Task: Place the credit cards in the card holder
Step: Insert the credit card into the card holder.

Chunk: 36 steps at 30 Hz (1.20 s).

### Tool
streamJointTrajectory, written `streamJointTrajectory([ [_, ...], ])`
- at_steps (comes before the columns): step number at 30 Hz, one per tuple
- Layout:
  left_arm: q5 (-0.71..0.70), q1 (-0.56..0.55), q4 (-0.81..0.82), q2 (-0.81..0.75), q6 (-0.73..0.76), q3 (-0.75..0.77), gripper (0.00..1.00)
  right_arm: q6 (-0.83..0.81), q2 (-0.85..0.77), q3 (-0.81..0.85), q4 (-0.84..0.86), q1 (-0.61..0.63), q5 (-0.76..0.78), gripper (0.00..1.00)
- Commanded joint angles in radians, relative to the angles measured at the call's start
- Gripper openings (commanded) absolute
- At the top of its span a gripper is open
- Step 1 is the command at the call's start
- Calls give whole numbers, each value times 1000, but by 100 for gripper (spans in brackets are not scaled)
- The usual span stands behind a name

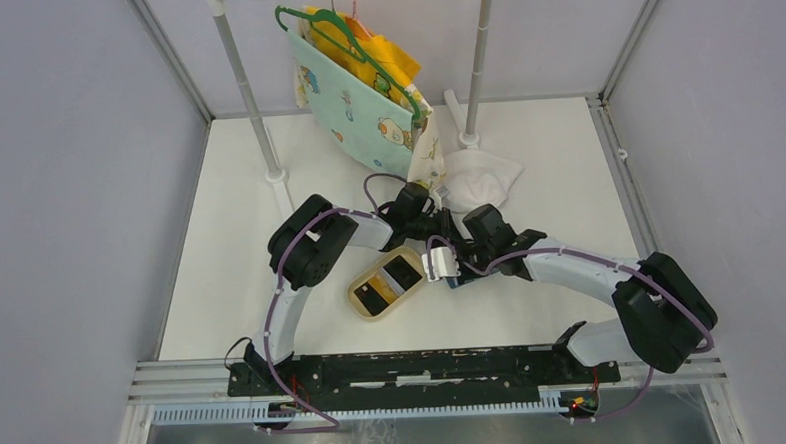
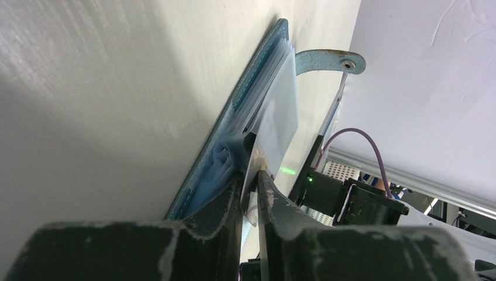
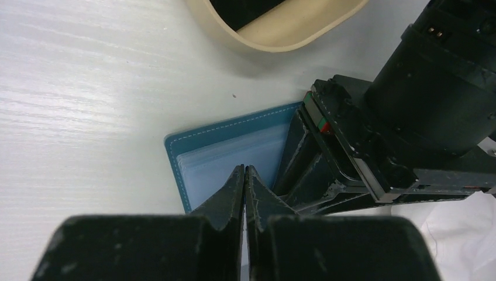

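Plainly, no card was in yet. I found both credit cards lying flat, side by side, in the tan tray, with neither arm holding one. The card holder lay open on the table, just beside the tray's end, its clear pockets face up and its snap strap hanging off the far edge.

I judged the work to be at the preparing stage. The left fingers were clamped on a clear pocket leaf and lifted it off the blue backing. The right fingers were pressed together over the same pockets. Whether a thin leaf was caught between them I could not tell. Picking up both cards and sliding them in was all left to do.

Room was tight. Both wrists crowded over the card holder, and the left arm stood close against the right fingers. The tray rim sat near the card holder's stitched border on one side, and a white cloth lay near on the other. I noted more open table to the left of the tray and along the near edge. In my judgement, any withdrawal ought to go that way.
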Motion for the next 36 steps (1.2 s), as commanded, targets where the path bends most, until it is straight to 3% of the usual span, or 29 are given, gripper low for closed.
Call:
streamJointTrajectory([
  [1, -40, -5, -69, 41, 14, -17, 22, 22, 17, -9, 50, 24, 128, 5],
  [23, -39, -4, -70, 45, 19, -19, 27, 12, 22, -14, 20, 37, 345, 6],
  [26, -39, -5, -70, 44, 19, -20, 30, 14, 29, -9, 17, 36, 372, 6],
  [28, -40, -5, -73, 45, 21, -20, 37, 15, 32, -10, 16, 35, 389, 6],
  [36, -42, 0, -75, 36, 23, -24, 40, 10, 43, -11, 16, 14, 446, 6],
])
